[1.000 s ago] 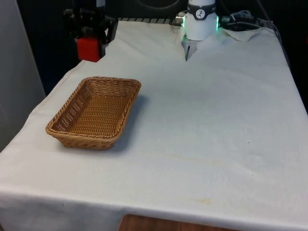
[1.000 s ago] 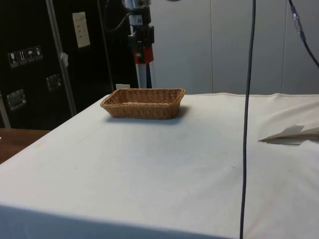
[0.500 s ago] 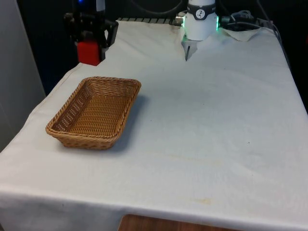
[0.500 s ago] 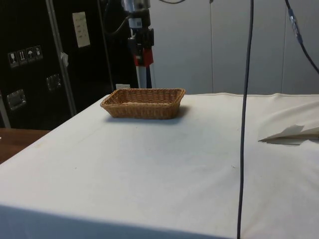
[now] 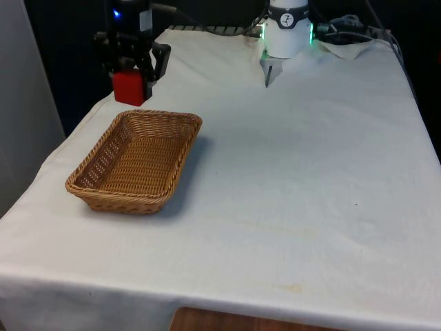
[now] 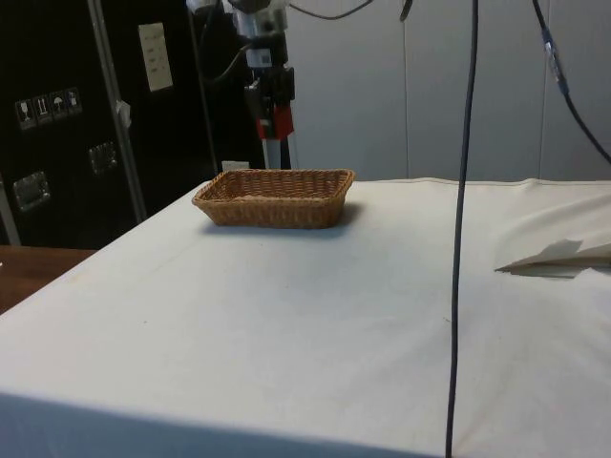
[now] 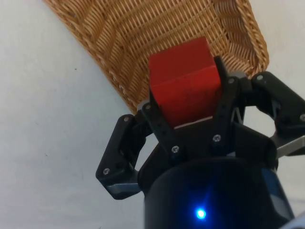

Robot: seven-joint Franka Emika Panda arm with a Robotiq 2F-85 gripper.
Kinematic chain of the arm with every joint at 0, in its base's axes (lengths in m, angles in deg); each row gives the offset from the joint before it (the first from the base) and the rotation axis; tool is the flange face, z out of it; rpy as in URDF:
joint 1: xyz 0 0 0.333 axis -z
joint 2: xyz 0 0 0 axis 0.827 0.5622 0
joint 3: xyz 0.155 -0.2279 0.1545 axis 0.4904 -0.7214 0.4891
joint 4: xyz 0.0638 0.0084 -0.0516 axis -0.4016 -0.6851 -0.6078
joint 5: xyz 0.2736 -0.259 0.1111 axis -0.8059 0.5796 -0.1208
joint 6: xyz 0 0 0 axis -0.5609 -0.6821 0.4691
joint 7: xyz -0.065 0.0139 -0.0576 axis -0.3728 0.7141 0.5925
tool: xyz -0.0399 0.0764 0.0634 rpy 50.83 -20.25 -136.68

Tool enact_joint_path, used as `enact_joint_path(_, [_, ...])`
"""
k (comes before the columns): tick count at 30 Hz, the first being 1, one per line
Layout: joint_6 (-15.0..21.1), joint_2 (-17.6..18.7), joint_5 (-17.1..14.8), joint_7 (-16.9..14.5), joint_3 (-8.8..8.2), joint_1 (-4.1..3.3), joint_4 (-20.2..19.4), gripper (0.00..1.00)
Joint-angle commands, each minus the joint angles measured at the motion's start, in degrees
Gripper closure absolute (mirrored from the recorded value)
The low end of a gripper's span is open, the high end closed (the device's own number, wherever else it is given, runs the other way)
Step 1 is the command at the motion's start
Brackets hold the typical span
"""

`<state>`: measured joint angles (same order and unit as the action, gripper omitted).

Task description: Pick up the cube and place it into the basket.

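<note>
1. Front view. The tool hangs in the air over the basket on the front view's left, its two black fingers closed against the sides of the red cube. The cube is off the table, carried above the inside of the wicker basket. The basket lies along that left edge of the table, its long axis running from the far end towards the near end. Judgement: the cube need only travel down; it is already over the basket's floor.

2. Side view. The tool holds the cube well above the basket, roughly over its middle. The basket is shallow, with sloping woven walls. The table cloth is white and matt, with slight creases.

3. Wrist view. The cube is a smooth, sharp-edged red block, clamped between both fingers of the tool. Beneath it lies the basket's woven interior. Judgement: the grip looks square and secure.
</note>
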<state>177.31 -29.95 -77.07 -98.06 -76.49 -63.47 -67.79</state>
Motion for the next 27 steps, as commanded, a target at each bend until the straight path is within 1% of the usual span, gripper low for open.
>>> enact_joint_path(1, [0.6,0.1,-0.5,-0.2,0.29,0.17,-0.1,0.99])
enact_joint_path(2, [0.1,0.1,-0.1,0.0,0.00,0.00,0.0,0.99])
enact_joint_path(3, [0.7,0.2,-0.6,-0.2,0.29,0.17,-0.1,0.99])
enact_joint_path(11, [1.8,1.9,-1.7,-0.2,0.34,0.17,0.0,0.99])
enact_joint_path(12, [1.3,1.7,-1.2,0.0,0.06,-0.06,0.0,0.99])
enact_joint_path(13, [1.9,2.1,-1.8,-0.2,0.40,0.23,0.1,0.99])
enact_joint_path(21, [3.5,4.1,-3.3,-0.2,0.57,0.23,0.2,0.99])
enact_joint_path(22, [3.1,3.8,-2.9,0.0,0.17,-0.06,0.0,0.99])
enact_joint_path(23, [3.7,4.2,-3.5,-0.2,0.57,0.23,0.2,0.99])
enact_joint_path(27, [4.5,5.3,-4.2,-0.2,0.63,0.23,0.2,0.99])
